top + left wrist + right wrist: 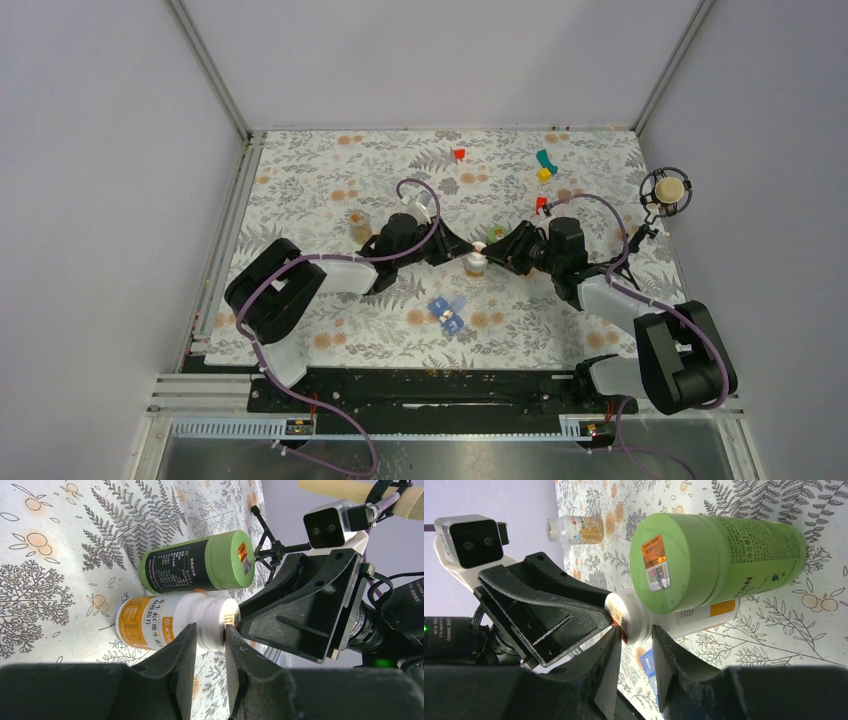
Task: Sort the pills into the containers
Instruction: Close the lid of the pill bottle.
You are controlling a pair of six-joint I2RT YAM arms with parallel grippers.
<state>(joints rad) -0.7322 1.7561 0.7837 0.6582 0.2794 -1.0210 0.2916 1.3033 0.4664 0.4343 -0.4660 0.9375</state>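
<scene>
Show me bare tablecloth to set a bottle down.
Free: far-left corner beyond small clear bottle; near strip right of the translucent blue pill box. Crowded: centre, left fingers and right fingers at the white pill bottle beside green plastic bottle.

End effector point(635, 632) around white cap point(628, 611)

Both arms reach inward, wrists low. The left end effector point(210, 635) clamps the white bottle point(150, 622); the right end effector point(636, 636) brackets its cap point(630, 614).

Beyond the one blue pill box point(448, 313) are three bottles point(476, 262), two red blocks point(459, 154), one teal block point(545, 158), one yellow block point(544, 174) and one microphone point(667, 189).
</scene>
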